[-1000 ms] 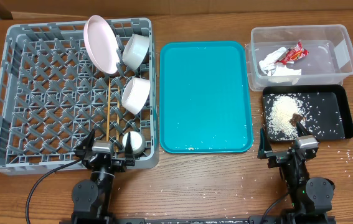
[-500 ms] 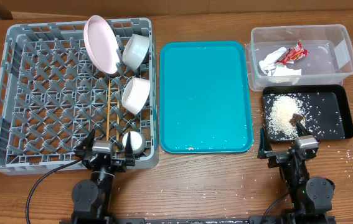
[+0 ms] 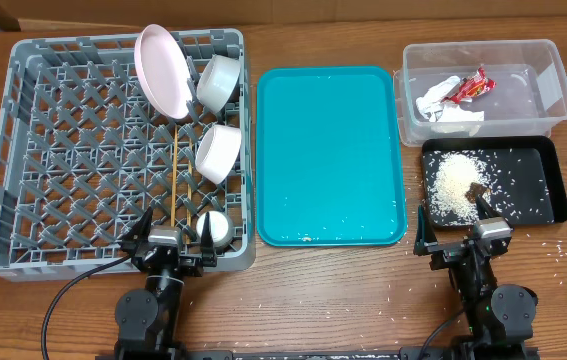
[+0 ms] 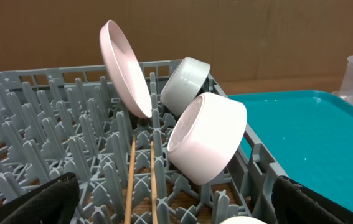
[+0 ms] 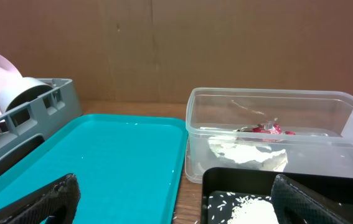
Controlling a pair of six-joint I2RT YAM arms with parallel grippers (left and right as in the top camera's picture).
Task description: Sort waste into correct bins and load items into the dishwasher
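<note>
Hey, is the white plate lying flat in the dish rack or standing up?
Standing on edge, tilted. The left wrist view shows the plate propped between pegs of the rack, leaning sideways.

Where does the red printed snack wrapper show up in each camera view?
Overhead: the red printed snack wrapper lies upper right, inside the clear plastic tub.
Left wrist: not in view.
Right wrist: the wrapper sits right of centre, inside that tub.
Shared landmark: the teal serving tray, in all three views.
</note>
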